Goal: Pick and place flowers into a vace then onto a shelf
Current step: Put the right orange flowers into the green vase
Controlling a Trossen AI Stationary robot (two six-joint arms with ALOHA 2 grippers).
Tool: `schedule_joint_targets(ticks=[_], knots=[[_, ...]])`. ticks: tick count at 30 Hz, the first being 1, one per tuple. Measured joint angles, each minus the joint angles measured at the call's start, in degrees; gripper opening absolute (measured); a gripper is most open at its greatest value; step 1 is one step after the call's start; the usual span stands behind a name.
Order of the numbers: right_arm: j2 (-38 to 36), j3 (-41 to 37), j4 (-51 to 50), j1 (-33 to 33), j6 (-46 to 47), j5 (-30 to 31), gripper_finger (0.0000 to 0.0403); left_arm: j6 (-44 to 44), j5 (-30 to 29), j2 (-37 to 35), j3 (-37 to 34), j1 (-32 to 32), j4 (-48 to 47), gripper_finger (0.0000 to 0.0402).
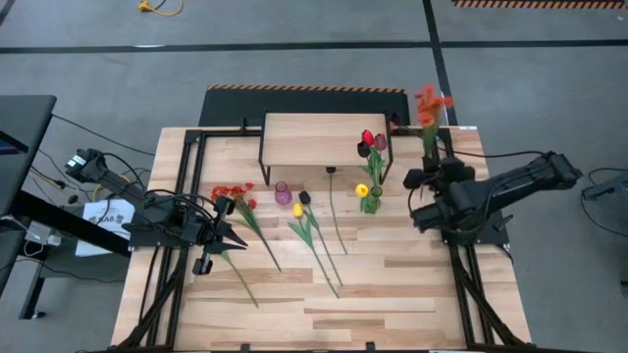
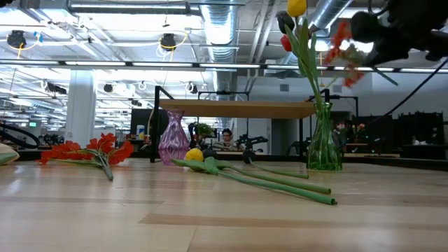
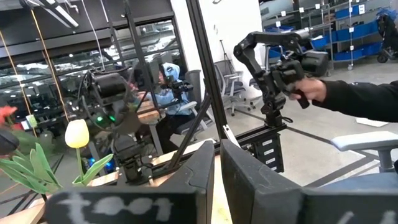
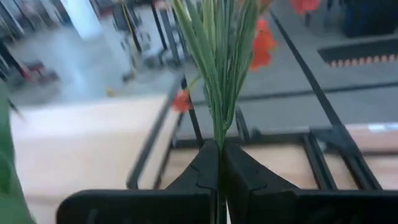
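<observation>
My right gripper (image 1: 428, 165) is raised over the table's right side, just right of the shelf (image 1: 324, 137), and is shut on an orange-red blossom spray (image 1: 432, 103). A green glass vase (image 1: 370, 201) stands on the table and holds red, maroon and yellow tulips (image 2: 297, 28). A purple vase (image 1: 283, 193) stands to its left. A second orange-red spray (image 1: 231, 193), a yellow tulip (image 1: 297, 210) and a dark tulip (image 1: 304, 197) lie flat on the tabletop. My left gripper (image 1: 235, 235) waits, shut, over the table's left part. My right gripper pinches the spray's green stem (image 4: 219, 146) between its two fingertips, below the narrow leaves. The stem runs out past the fingertips toward the table's far edge, with the blossoms (image 4: 264, 40) at its free end. The spray is lifted clear of the table.
The shelf, a light-wood board on black legs, stands at the table's far middle. Long green stems (image 1: 324, 250) lie across the table's middle. Black frame rails (image 1: 461, 284) run along both sides. Beyond the table a person's hand (image 3: 311, 90) holds another arm.
</observation>
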Motion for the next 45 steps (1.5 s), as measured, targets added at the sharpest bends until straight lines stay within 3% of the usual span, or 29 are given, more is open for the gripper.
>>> schedule_joint_targets(ticks=[11, 18, 22, 30, 40, 45], knots=[[-11.02, 0.0, 5.13, -2.19, -10.54, 18.62, 0.0, 0.0, -0.31, 0.0, 0.0, 0.0, -0.29, 0.0016], [-14.65, -0.02, 0.03, 3.83, -15.35, 18.66, 0.0, -0.03, -0.33, 0.0, 0.0, 0.02, -0.78, 0.0016], [-18.85, -0.07, -0.17, 12.44, -18.37, 18.64, 0.0, -0.09, -0.31, 0.0, 0.0, 0.02, -0.76, 0.0016], [-20.56, -0.07, 1.2, 30.35, -18.71, 18.59, 0.0, -0.17, -0.31, 0.0, 0.0, 0.02, -0.74, 0.0016], [-17.21, 2.35, 2.63, 32.81, -19.47, 18.25, 0.0, -0.42, -0.31, 0.0, 0.0, 0.02, -0.74, 0.0016], [-16.52, 8.93, 5.27, 39.3, -27.92, 14.59, 0.0, -0.42, -0.31, 0.0, 0.0, 0.02, -0.75, 0.0016]])
